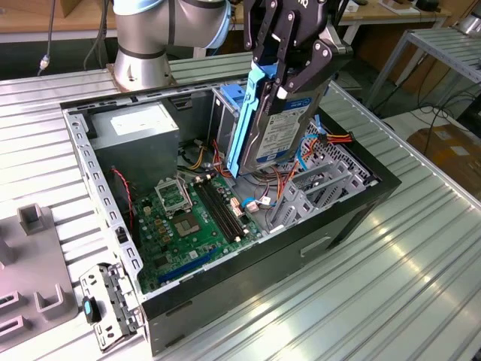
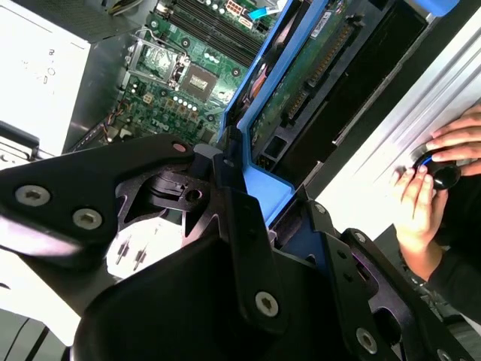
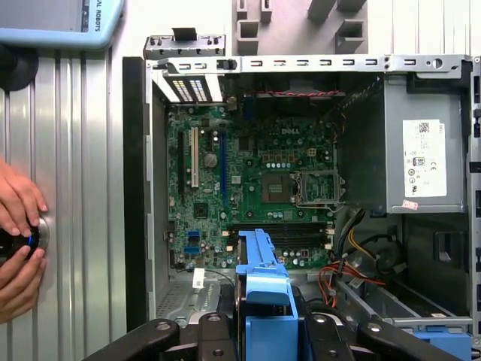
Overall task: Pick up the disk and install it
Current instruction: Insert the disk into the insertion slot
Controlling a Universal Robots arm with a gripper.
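One gripper clamps the disk between its fingers, gripping the upper end. The disk hangs near upright, slightly tilted, over the open computer case. Its lower end sits above the loose cables beside the case's motherboard.

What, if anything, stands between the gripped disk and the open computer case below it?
Nothing separates the gripper from the disk: it is shut on the disk's blue side rails. Under the disk's lower end, loose cables lie inside the case, beside the motherboard; they may be in its way.
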